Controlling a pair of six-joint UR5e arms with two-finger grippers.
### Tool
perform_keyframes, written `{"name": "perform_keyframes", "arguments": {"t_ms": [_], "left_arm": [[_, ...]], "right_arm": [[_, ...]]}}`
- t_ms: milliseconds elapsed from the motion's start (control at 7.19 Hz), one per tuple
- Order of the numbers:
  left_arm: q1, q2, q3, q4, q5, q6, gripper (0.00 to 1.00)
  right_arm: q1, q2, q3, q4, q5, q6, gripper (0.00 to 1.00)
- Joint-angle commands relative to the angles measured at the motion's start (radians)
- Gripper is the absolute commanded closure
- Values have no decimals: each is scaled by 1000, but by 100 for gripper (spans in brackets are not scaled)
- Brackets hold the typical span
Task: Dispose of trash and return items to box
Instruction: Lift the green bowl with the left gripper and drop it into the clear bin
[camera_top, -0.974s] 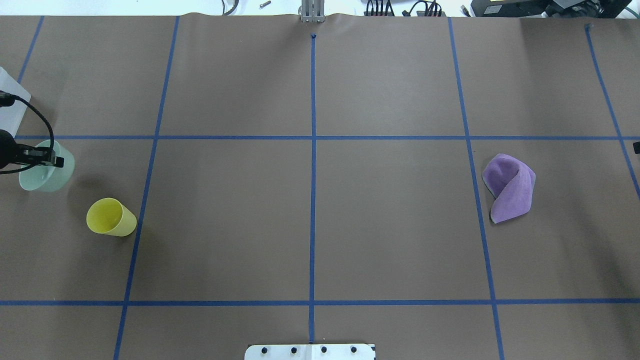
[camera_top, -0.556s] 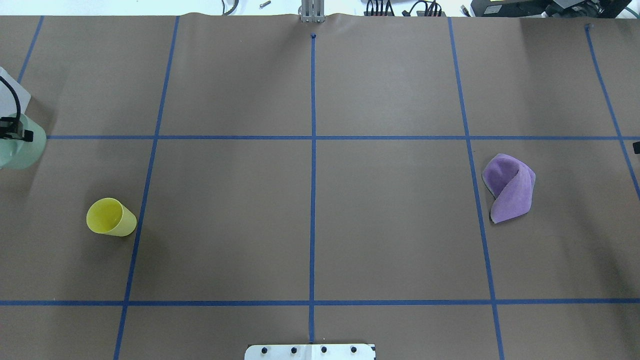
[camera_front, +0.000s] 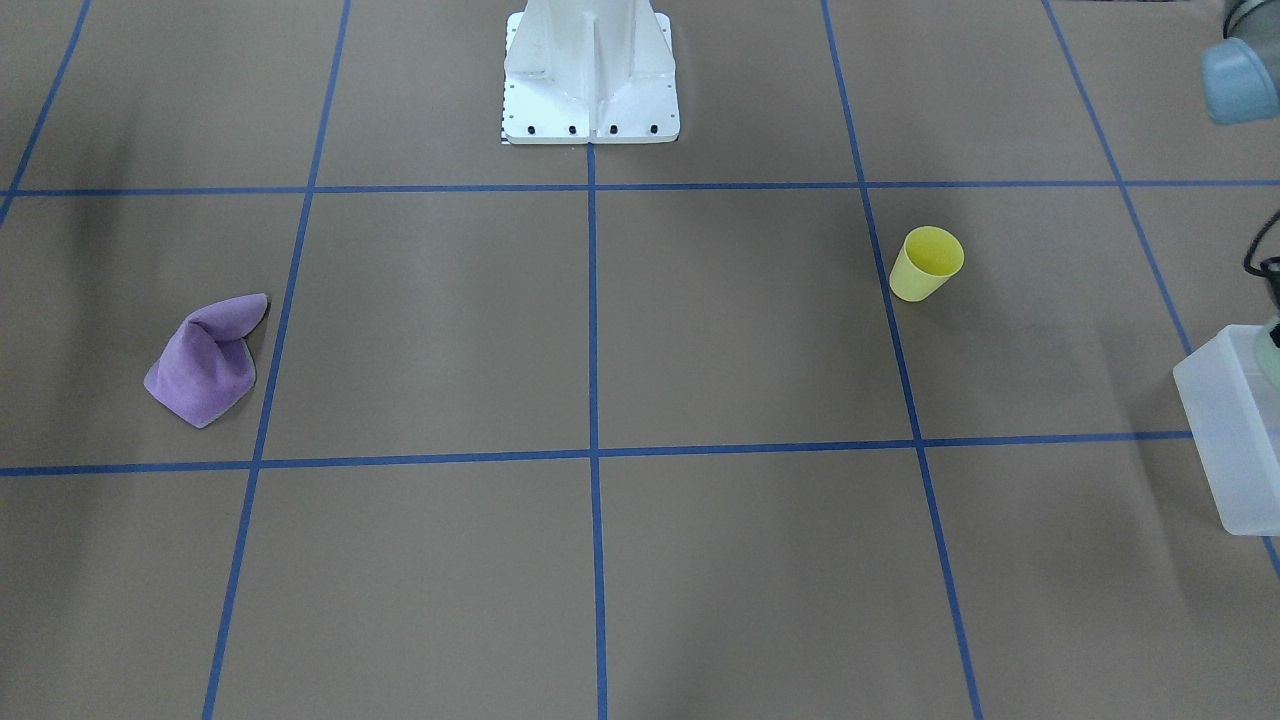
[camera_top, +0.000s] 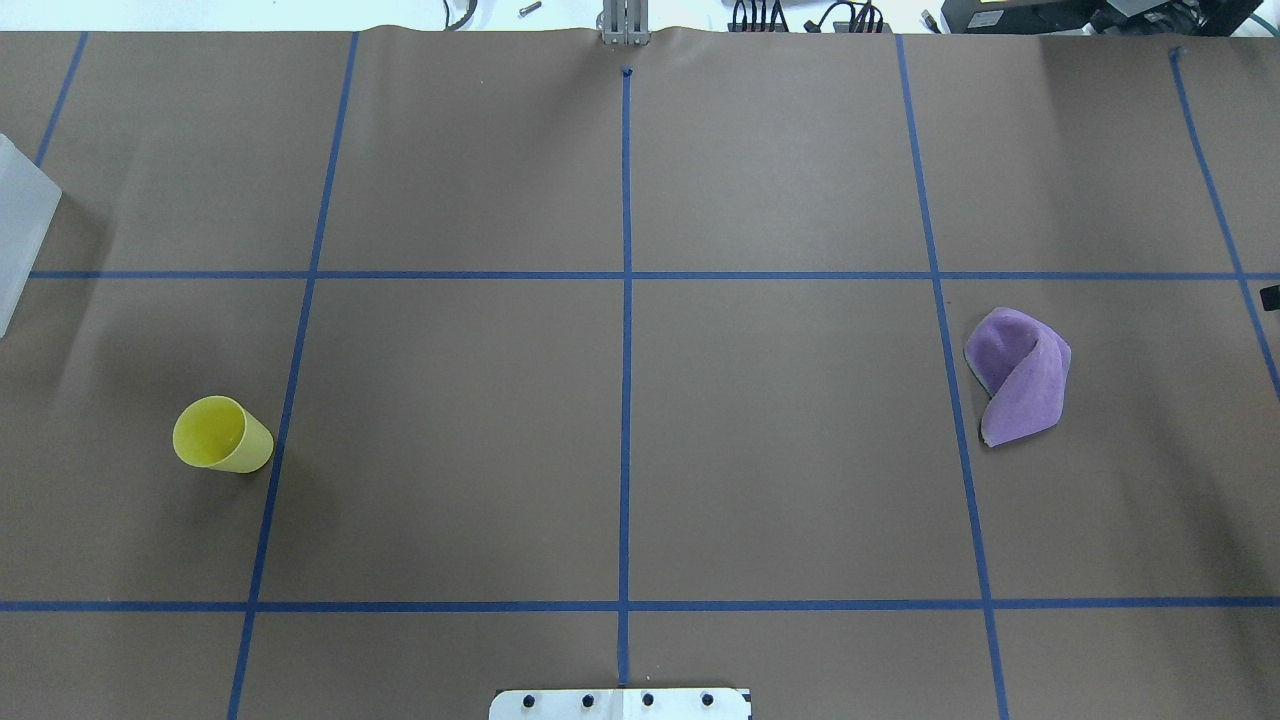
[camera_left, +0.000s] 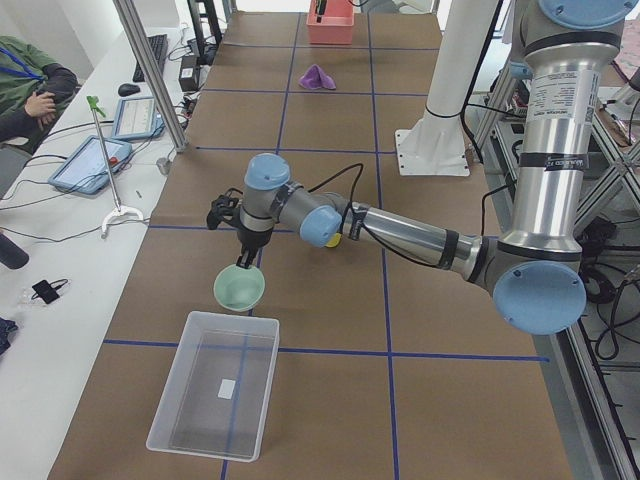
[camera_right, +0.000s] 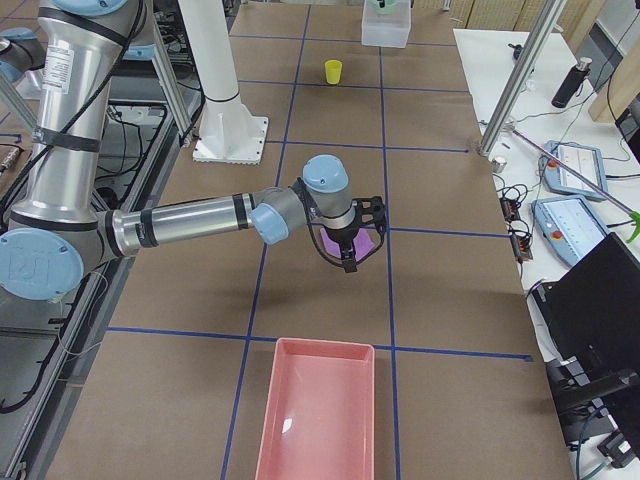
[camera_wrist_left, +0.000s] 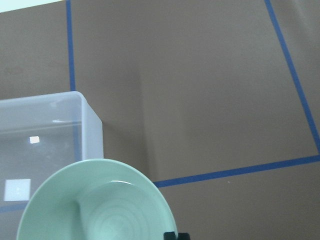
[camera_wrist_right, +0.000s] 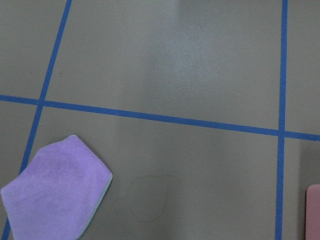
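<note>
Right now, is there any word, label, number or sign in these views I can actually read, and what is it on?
No text is legible.
The white sticker on the bin floor: too small to read.
The printed bands on the left arm and right arm: blurred.
The tablet screens: unreadable.
The mint-green bowl, yellow cup and purple cloth: no markings seen.

Silver arm tubes (camera_left: 548, 170), pale-blue joint caps (camera_left: 540, 300), black cable (camera_left: 355, 166), white pedestal (camera_front: 590, 70), dark screws (camera_front: 572, 129).

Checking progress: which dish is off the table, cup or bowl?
The mint-green bowl, held by the left gripper; the yellow cup stands on the table.
</note>
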Motion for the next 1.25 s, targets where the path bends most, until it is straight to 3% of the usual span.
{"name": "perform_keyframes", "arguments": {"t_ms": [0, 139, 556, 1113], "left_arm": [[-98, -143, 419, -183, 6, 195, 100], [-99, -172, 582, -333, 55, 197, 100], [-95, -168, 834, -521, 74, 196, 100], [-82, -160, 824, -559, 11, 127, 100]], "right_arm": [[-7, 0, 0, 2, 0, 1, 0], [-8, 0, 0, 2, -2, 1, 0], [-11, 0, 0, 2, -2, -1, 0], [-11, 0, 0, 2, -3, -2, 0]]}}
